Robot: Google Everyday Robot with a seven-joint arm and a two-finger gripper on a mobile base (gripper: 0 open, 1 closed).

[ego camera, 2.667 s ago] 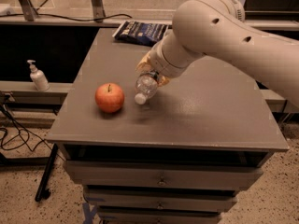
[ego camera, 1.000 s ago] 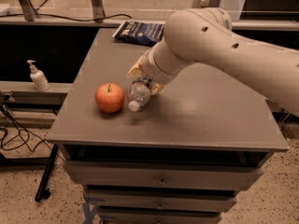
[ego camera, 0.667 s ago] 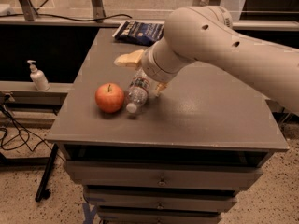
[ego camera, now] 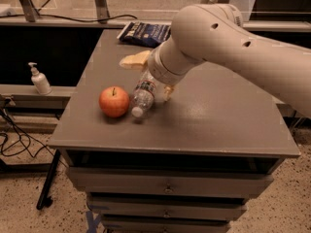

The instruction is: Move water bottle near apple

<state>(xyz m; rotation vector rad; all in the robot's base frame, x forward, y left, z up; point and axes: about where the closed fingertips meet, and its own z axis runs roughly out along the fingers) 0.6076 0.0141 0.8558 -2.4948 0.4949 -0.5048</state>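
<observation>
Jaws stand spread and released, straddling the water bottle (ego camera: 142, 97), which lies on its side on the desk (ego camera: 218, 125) just beside the apple (ego camera: 114, 101). Lifting away, a finger might clip the bottle and roll it from the apple.

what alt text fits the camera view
A robot arm's gripper, fingers open, sits over a water bottle lying cap-forward on a grey table, right beside a red apple. A dark snack bag lies at the table's far edge; a pump dispenser stands on a ledge beside the table.
</observation>
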